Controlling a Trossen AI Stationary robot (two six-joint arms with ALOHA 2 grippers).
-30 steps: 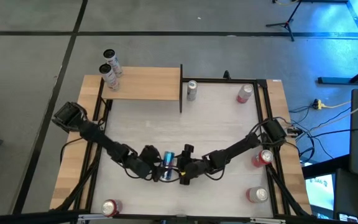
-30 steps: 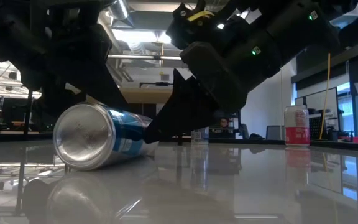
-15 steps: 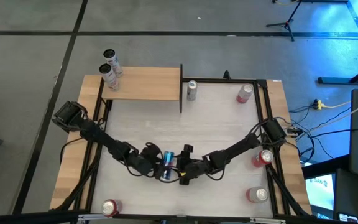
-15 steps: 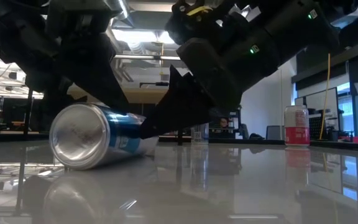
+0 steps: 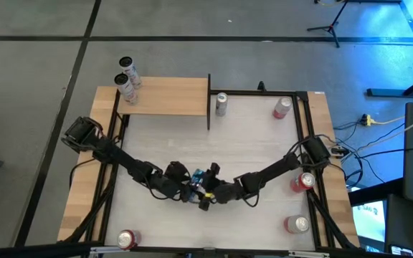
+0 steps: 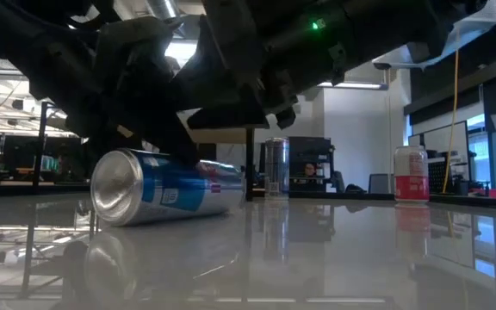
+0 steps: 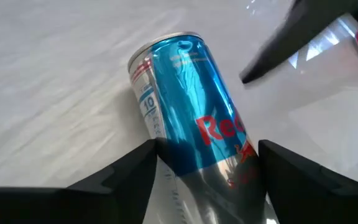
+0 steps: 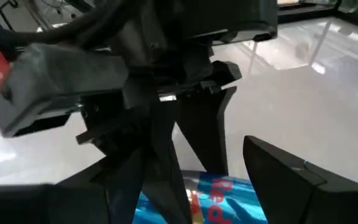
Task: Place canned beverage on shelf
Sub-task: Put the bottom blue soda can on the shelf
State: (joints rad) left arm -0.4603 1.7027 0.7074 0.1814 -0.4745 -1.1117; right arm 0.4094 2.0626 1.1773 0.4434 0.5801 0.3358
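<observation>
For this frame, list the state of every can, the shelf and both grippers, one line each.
Blue can: lying on its side on the table, between both grippers.
Left gripper: jaws astride the blue can; closure unclear.
Right gripper: over the blue can; closure unclear.
Shelf: two cans on it.
Silver can: upright.
Red can: upright.

1. From above, both claws cover most of the blue can.
2. The left wrist picture's edge cuts off the can's lower end.
3. Desk-level view: arms hide the shelf.
</observation>
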